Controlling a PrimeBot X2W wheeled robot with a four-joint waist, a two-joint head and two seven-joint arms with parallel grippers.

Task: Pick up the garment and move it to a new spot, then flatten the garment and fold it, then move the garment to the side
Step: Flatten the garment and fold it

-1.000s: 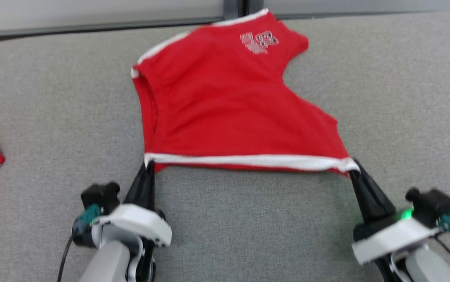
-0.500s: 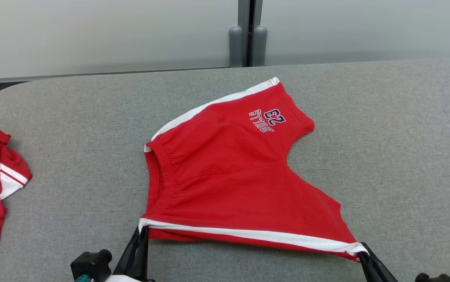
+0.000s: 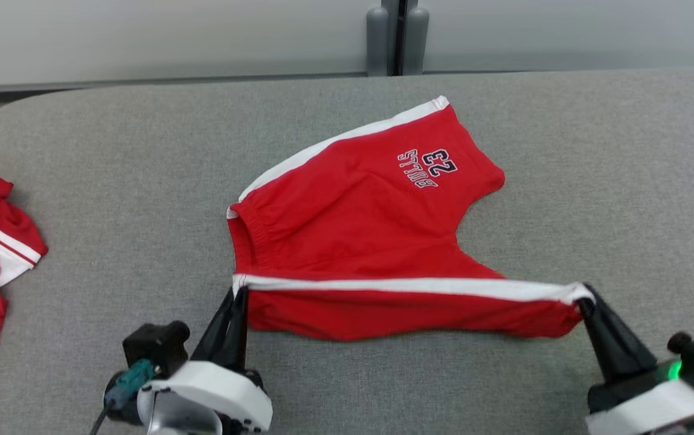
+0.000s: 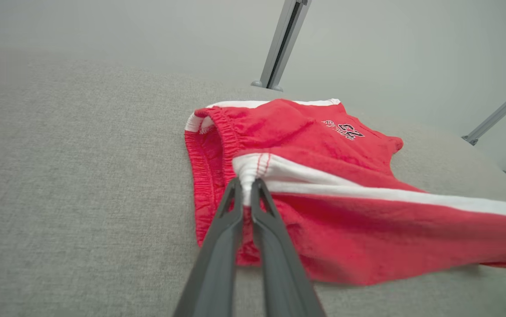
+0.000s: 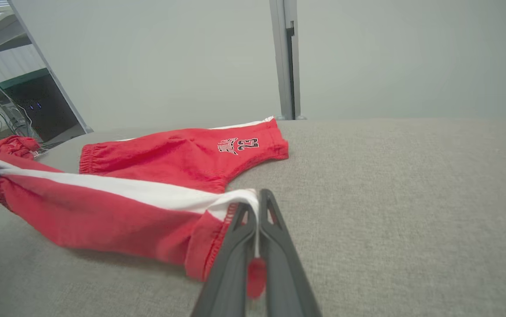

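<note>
Now that our left gripper (image 3: 239,294) and right gripper (image 3: 585,300), both clamped on the shorts (image 3: 359,223), have lifted the striped edge (image 3: 407,285), we reckon the fold's underway.

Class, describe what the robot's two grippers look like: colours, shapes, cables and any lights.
The left gripper has long, dark, tapering jaws on a rounded white housing, with a black boxy module, a teal connector and a black cable. The right gripper looks alike, and a green light glows on its housing.
</note>
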